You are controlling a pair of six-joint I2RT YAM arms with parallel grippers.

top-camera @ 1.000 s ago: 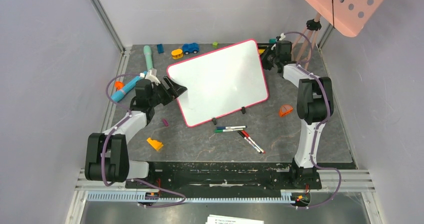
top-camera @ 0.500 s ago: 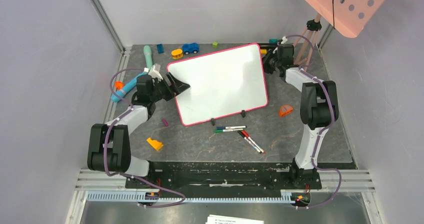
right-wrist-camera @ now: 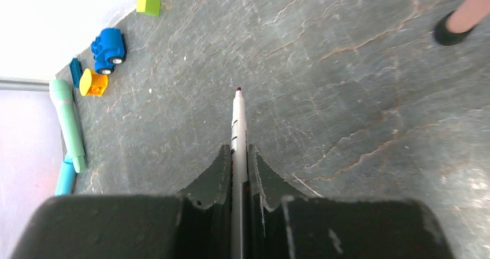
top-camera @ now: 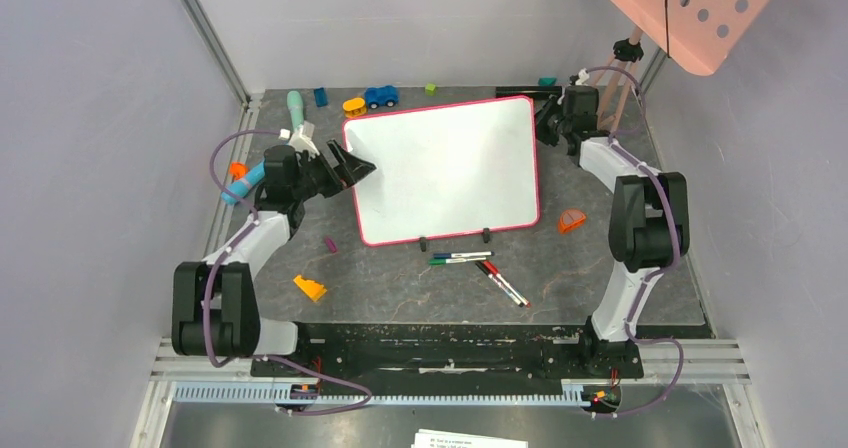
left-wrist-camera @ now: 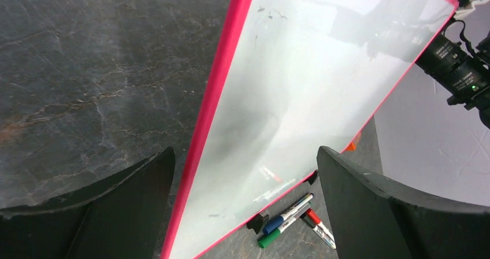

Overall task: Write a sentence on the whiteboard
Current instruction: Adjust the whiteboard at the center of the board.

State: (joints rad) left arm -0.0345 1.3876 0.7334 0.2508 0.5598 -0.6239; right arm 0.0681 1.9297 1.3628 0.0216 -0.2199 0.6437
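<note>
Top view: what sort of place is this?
Probably a robot test cell in a lab: two arms bolted at the edge of a dark table, plain grey walls closing it in, and a whiteboard, markers and small toys laid out as props.

The dark grey, stone-veined tabletop (top-camera: 620, 288) carries the whiteboard (top-camera: 450, 168) at its middle, with the board's clip feet toward the near edge. Just nearer than the feet lie markers (top-camera: 462, 256) in two pairs. An orange wedge (top-camera: 309, 288) and a small purple bit (top-camera: 330, 245) lie toward the near-left corner, an orange half-round piece (top-camera: 572, 221) by the right edge. Along the far edge: mint cylinder (top-camera: 297, 114), blue brick (top-camera: 320, 96), yellow piece (top-camera: 353, 107), blue toy car (top-camera: 380, 96), green cube (top-camera: 430, 88)
</note>
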